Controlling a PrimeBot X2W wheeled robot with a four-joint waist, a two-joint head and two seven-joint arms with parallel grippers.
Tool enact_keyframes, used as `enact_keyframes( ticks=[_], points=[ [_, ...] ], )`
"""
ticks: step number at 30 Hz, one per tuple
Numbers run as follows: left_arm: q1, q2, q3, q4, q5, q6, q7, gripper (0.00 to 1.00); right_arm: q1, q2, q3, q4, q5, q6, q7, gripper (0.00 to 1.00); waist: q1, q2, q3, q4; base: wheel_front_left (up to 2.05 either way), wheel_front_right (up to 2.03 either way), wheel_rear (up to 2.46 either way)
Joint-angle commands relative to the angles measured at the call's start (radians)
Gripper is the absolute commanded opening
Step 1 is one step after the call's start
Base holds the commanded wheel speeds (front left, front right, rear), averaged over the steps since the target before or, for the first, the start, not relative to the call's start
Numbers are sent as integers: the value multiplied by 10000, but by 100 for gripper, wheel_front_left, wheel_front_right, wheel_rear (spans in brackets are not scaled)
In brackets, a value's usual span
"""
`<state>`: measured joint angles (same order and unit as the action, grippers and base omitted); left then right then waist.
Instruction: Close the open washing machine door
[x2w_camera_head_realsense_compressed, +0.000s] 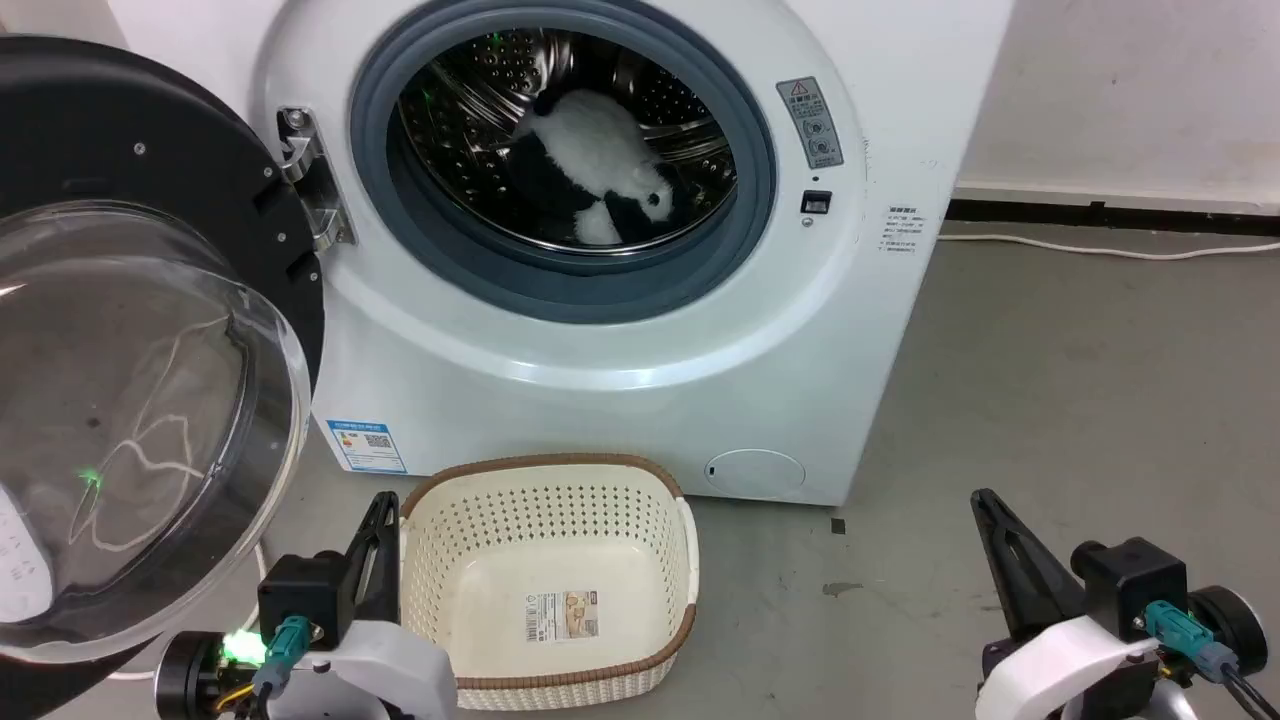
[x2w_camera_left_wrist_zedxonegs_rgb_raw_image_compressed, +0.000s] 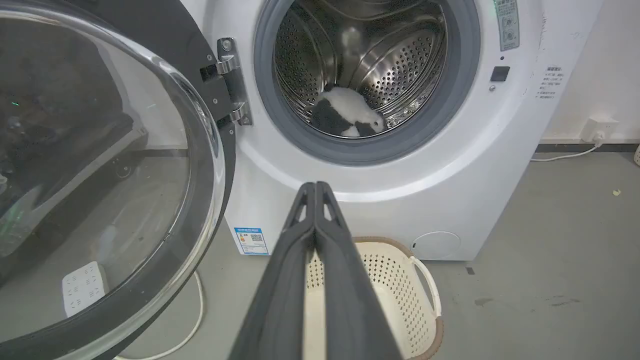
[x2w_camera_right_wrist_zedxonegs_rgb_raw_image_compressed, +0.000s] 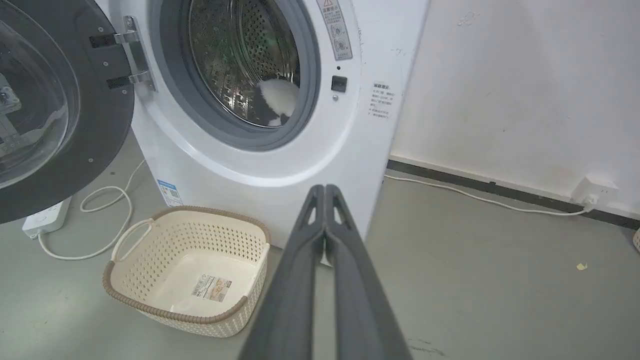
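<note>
Glossy black round washing machine door (x2w_camera_head_realsense_compressed: 140, 350), with its bulging clear glass bowl, stands swung wide open on a metal hinge (x2w_camera_head_realsense_compressed: 310, 180) at the left of the white front-loading washing machine (x2w_camera_head_realsense_compressed: 600, 380). A grey rubber ring (x2w_camera_head_realsense_compressed: 560, 290) frames the steel drum, where a black-and-white plush toy (x2w_camera_head_realsense_compressed: 600, 150) lies. A cream perforated plastic basket with a brown rim (x2w_camera_head_realsense_compressed: 545, 462) sits on the grey floor against the machine's front, with a printed sticker (x2w_camera_head_realsense_compressed: 562, 615) on its bottom. The left gripper (x2w_camera_left_wrist_zedxonegs_rgb_raw_image_compressed: 316, 190) and right gripper (x2w_camera_right_wrist_zedxonegs_rgb_raw_image_compressed: 325, 190) hang low, each with its fingers pressed together on nothing. A blue-edged label with a QR code (x2w_camera_head_realsense_compressed: 367, 445) and a grey warning sticker (x2w_camera_head_realsense_compressed: 812, 122) carry print too small to read.
</note>
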<state>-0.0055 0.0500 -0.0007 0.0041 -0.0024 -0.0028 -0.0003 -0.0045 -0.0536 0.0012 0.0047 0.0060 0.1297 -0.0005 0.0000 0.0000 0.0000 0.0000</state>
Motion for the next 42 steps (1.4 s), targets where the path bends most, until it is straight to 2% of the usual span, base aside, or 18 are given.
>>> enact_keyframes(
  ticks=[1,42],
  points=[
    [55,3,7,-41,24,28,3,0,45,34,-12,-47,-60,10,5,0,0,0,0,0,0,0,0],
    [55,3,7,-41,24,28,3,0,45,34,-12,-47,-60,10,5,0,0,0,0,0,0,0,0]
  ],
)
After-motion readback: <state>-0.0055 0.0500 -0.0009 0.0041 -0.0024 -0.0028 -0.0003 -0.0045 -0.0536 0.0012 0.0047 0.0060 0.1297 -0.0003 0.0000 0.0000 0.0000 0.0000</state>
